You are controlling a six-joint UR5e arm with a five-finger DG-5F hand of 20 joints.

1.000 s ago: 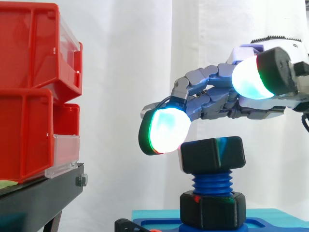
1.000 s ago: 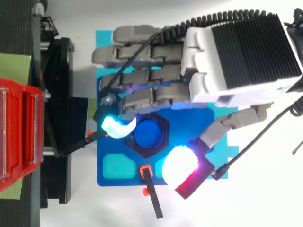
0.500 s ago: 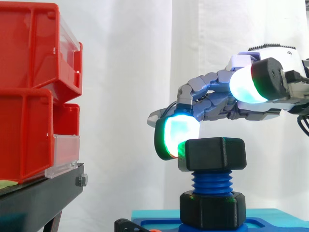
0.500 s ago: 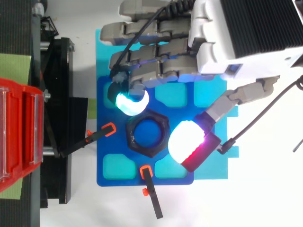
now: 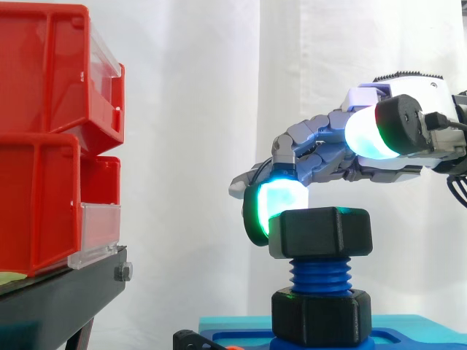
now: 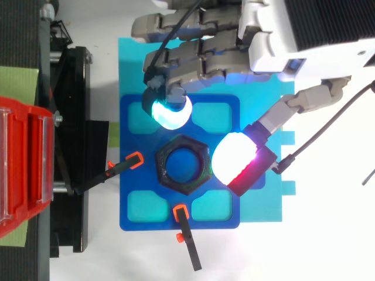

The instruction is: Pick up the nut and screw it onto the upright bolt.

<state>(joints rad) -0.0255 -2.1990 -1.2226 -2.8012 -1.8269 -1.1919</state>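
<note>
Two stacked red plastic bins sit at left on a black stand, their insides hidden. The robot hand hangs spread and grips nothing. In the blue pocketed tray stands a blue threaded bolt. The black hexagonal nut caps it, with a glowing fingertip just beside the nut's far-left corner.

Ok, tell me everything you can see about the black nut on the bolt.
The nut is a black, matte, plastic-looking hexagon with rounded edges and a round centre hole. It sits level on top of the upright blue bolt, with bare threads showing below it. The hand hovers over it, not gripping. One glowing pad sits close by its side; whether they touch is unclear.
</note>
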